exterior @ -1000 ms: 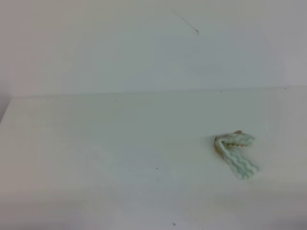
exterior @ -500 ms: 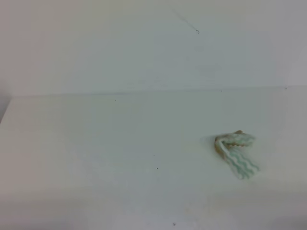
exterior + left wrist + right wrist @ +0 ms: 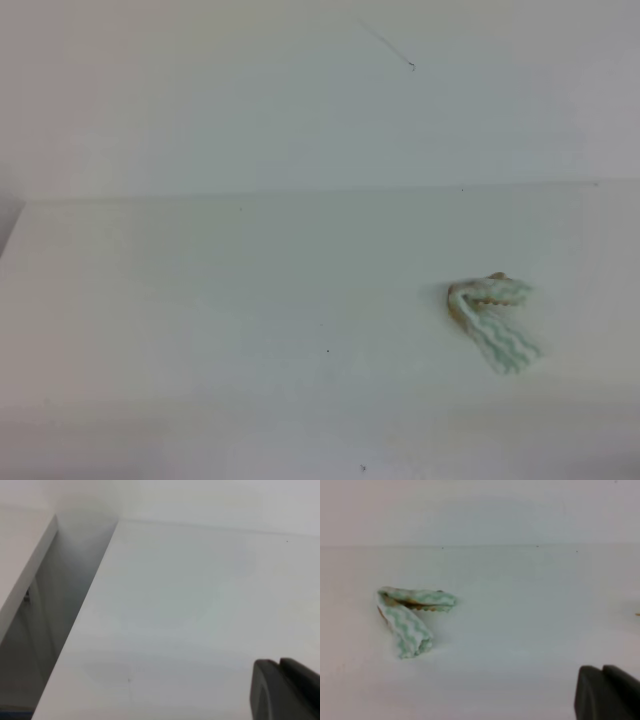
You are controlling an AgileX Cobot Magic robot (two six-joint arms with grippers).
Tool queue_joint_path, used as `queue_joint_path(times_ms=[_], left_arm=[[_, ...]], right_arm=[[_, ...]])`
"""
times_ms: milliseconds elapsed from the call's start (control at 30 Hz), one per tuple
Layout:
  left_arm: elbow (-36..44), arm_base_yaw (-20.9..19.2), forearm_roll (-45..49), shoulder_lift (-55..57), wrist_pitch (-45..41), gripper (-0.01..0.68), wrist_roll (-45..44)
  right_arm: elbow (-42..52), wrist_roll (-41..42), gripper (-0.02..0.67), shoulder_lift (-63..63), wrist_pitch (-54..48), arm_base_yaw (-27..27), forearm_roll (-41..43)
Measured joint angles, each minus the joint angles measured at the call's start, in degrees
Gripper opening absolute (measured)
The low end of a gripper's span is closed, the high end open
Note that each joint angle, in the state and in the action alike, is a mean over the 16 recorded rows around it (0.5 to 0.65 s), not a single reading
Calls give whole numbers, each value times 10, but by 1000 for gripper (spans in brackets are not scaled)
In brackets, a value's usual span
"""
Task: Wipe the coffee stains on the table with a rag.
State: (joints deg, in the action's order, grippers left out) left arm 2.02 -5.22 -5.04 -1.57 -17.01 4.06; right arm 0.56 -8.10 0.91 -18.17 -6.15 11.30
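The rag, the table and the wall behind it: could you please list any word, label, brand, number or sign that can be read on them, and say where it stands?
None: no view shows any readable text.
The rag carries only pale green zigzag stripes and a brownish stained end, no label or tag in view.
The table shows only a few tiny dark specks, no writing.
The wall bears one thin dark mark, not a letter or a number.

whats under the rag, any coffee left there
The rag lies folded on the white table. Brown staining shows along its upper fold, but no stain shows around it. Whatever lies beneath it is covered.
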Motion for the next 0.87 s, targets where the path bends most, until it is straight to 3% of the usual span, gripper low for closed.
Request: queue_joint_path(times_ms=[867], left_arm=[[1,0,0,0,1,1,0]], right_arm=[[-1,0,0,1,-2,0,0]])
